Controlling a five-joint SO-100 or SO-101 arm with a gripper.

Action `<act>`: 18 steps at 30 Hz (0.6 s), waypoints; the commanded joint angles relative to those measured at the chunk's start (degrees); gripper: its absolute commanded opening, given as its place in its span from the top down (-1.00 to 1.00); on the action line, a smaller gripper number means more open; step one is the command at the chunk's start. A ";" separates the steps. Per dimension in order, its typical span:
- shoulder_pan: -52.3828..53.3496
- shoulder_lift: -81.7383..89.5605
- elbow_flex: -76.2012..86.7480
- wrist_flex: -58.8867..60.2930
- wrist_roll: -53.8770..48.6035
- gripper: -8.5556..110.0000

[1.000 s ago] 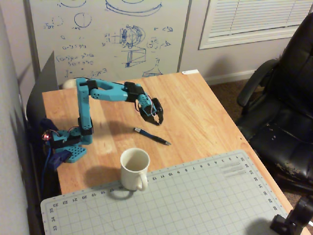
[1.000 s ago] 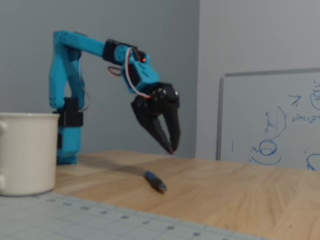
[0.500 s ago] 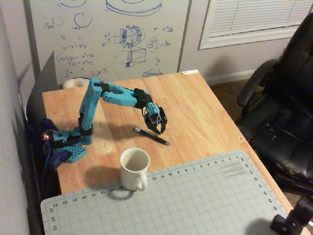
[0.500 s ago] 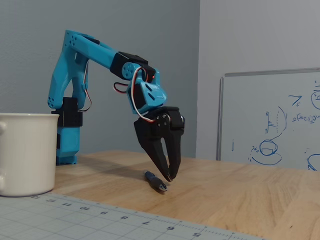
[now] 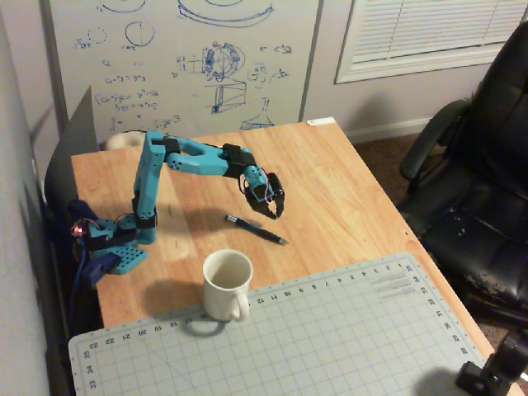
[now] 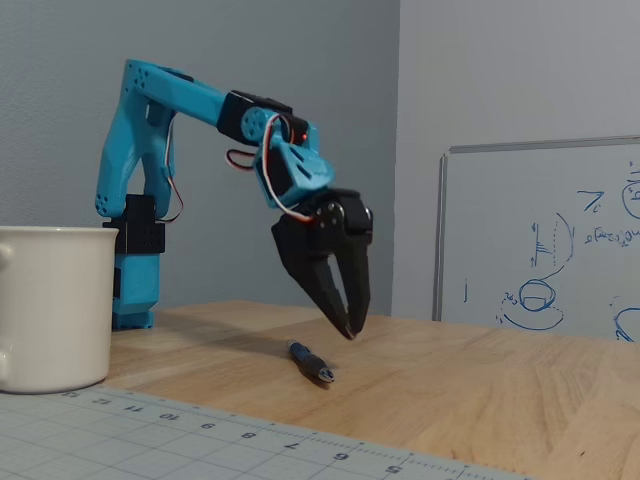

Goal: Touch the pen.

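Observation:
The pen [image 5: 257, 230] lies flat on the wooden table [image 5: 330, 190], slim and dark, running diagonally in the overhead view. In the fixed view the pen [image 6: 310, 362] points toward the camera with its blue section showing. My black gripper [image 5: 275, 214] on the blue arm hangs just beyond the pen's right half. The gripper [image 6: 350, 333] points downward, its tips a short way above the table and slightly past the pen, not touching it. The fingers meet at the tips with nothing between them.
A white mug [image 5: 227, 285] stands at the edge of a grey cutting mat [image 5: 313, 338] in front of the pen. The arm's base [image 5: 115, 243] sits at the table's left edge. A black office chair [image 5: 478, 165] is to the right, a whiteboard [image 5: 181, 58] behind.
The gripper came down from its higher position to just beside the pen half a second ago, and has since lifted a little and drawn back. The pen has not moved.

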 commanded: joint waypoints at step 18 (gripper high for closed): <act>1.14 10.55 7.47 6.42 0.26 0.85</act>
